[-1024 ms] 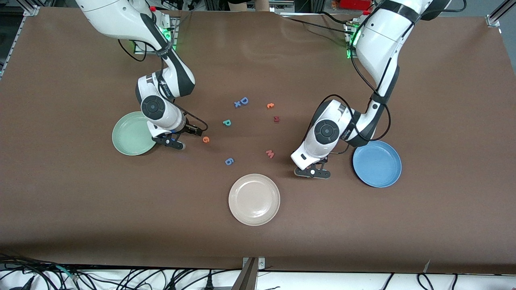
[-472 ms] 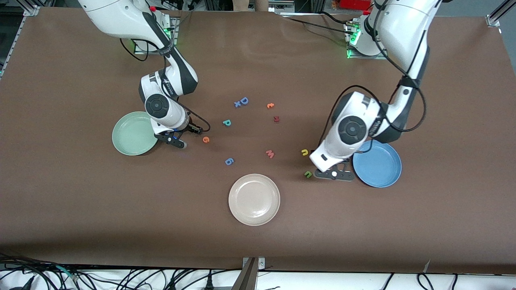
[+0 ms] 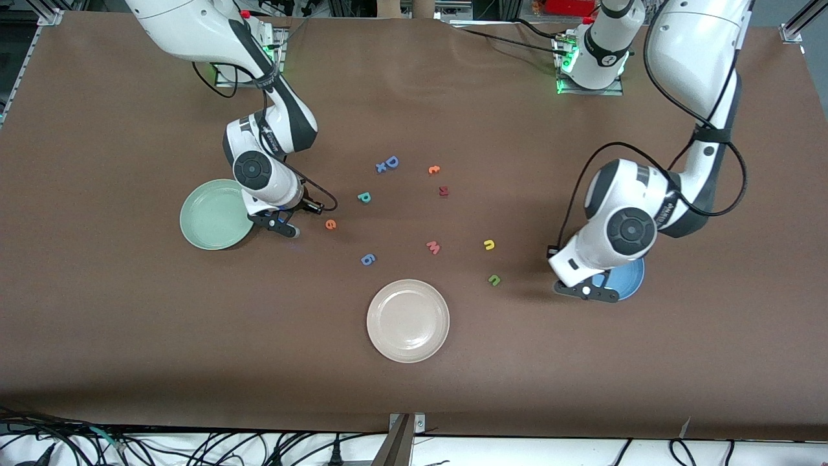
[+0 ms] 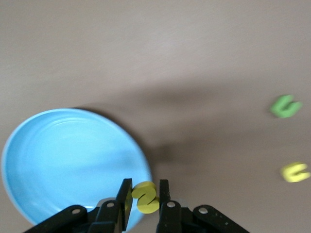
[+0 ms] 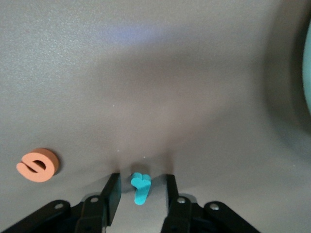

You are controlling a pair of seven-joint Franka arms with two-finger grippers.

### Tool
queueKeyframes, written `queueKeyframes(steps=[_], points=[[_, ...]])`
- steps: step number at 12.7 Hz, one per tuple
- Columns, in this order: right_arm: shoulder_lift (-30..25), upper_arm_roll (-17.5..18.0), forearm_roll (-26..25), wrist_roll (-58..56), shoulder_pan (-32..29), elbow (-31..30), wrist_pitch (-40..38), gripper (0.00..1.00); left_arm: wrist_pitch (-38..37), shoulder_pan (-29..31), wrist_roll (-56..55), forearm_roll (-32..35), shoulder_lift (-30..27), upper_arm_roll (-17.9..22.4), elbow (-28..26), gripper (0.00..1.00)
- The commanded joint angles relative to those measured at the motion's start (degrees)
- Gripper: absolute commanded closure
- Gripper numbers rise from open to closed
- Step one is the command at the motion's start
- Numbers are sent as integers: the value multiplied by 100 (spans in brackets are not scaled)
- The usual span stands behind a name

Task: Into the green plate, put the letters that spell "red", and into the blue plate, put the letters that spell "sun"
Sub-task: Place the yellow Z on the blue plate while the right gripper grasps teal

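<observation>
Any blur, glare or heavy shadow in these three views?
Left wrist view: motion-smeared; the green arch letter and yellow arch letter look soft, and a dark shadow lies beside the blue plate. Right wrist view: a broad soft shadow above the teal "r", green plate edge blurred. Front view: sharp, even light, mild sheen on the cream plate.

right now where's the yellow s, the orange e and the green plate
yellow s (image 4: 145,197), left wrist view, middle of the letter, between the left hand's fingers
orange e (image 3: 330,224), front view, middle of the letter
green plate (image 3: 210,217), front view, bare floor of the plate
</observation>
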Motion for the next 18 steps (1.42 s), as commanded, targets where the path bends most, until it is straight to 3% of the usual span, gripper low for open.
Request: queueKeyframes(steps=[1,5,10,12,13,14,16,18], points=[[-80,36,90,61,-8,-165,89,57,-30,246,395,208,162,-62,-113,98],[-80,36,81,61,-8,-209,98,63,23,519,431,533,409,-88,-121,97],[-71,36,90,52,-8,-236,133,92,23,537,440,533,523,-88,-121,90],[-71,36,81,52,-8,-236,124,96,31,537,440,524,558,-79,-121,59],[-80,36,90,43,-8,-227,89,96,31,528,431,524,558,-88,-113,12],[-106,36,90,34,-8,-192,37,96,23,528,431,524,558,-88,-113,0],[-299,18,81,-53,-8,26,-391,96,-12,510,431,524,524,-88,-86,0],[-466,-95,81,-89,-25,483,-1417,96,-65,484,396,507,401,-132,-25,0]])
